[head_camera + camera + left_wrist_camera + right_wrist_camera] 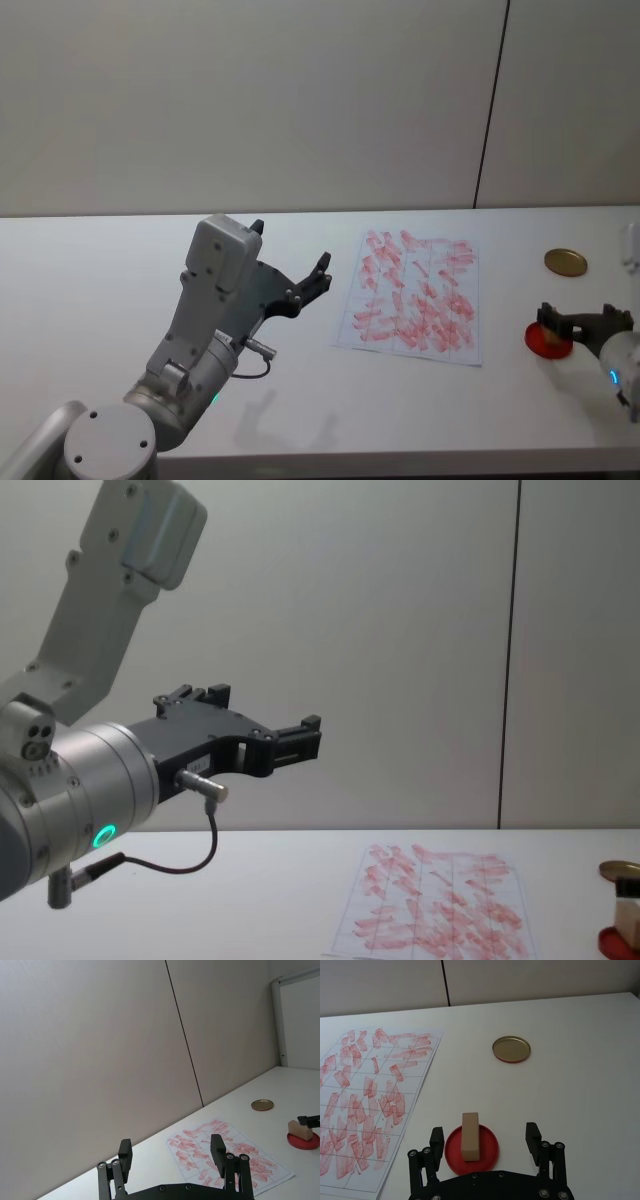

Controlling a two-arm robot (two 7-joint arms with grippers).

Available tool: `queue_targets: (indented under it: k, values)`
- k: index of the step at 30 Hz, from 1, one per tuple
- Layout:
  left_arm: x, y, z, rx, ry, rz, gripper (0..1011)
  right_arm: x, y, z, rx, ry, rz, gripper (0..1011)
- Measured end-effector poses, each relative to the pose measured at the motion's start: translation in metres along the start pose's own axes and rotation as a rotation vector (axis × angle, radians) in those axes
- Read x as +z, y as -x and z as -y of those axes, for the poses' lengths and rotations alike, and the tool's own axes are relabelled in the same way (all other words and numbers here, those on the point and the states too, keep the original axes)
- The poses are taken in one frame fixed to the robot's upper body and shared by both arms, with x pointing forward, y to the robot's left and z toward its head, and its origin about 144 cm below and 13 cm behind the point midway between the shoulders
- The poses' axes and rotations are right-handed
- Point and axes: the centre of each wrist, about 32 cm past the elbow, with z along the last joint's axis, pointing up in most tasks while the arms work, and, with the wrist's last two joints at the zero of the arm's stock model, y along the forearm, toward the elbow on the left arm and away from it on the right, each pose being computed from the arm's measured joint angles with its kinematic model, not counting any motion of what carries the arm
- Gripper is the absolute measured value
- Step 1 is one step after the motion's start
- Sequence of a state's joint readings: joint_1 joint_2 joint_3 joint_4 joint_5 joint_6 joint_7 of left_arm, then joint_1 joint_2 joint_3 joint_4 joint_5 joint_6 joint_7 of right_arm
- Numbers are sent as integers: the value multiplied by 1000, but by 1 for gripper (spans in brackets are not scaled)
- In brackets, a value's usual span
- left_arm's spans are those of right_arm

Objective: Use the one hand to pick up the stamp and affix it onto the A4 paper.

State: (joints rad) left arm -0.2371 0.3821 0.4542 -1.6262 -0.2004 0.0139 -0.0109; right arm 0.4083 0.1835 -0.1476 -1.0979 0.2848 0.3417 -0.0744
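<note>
Stamp (470, 1136) sits between right gripper's (485, 1134) spread fingers.

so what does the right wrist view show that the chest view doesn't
The right wrist view adds the right gripper, open, with a finger on each side of the stamp that rests on the red pad. The chest view adds the left gripper, open and raised above the table. Both take in the paper, the brass disc, and the stamp and pad, which sit at the chest view's right edge.
</note>
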Motion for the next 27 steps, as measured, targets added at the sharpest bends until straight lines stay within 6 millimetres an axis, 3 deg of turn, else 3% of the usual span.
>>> queue_targets:
  k: [15,27]
  values:
    - [0,0,0,0,0,0,993,-6,5,-17,16,32,24,997]
    - [0,0,0,0,0,0,993,-7,10,-23,14,67,47,702]
